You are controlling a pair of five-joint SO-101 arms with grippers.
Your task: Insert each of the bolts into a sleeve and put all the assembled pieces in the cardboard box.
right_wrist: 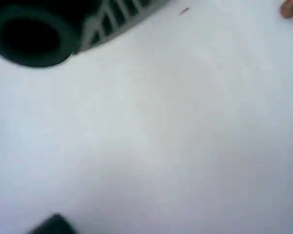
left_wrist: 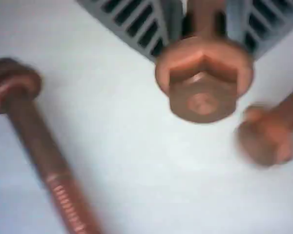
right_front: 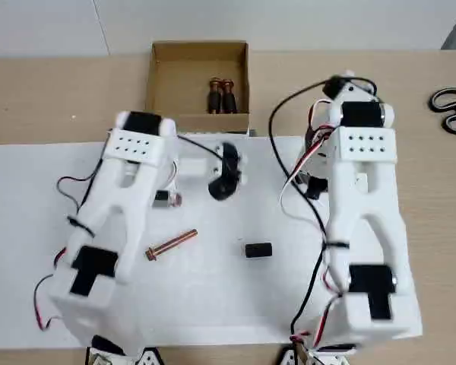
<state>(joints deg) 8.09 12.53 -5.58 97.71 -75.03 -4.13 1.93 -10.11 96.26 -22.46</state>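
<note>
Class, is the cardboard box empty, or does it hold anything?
Not empty: two assembled pieces stand side by side inside the cardboard box.

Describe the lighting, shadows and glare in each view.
High view: soft, even light; the arms throw only faint shadows on the white sheet, with no glare. Left wrist view: the bolt in the left gripper catches pale highlights on its head. Right wrist view: the black sleeve has a dark bore, and the sheet around it is evenly lit.
</note>
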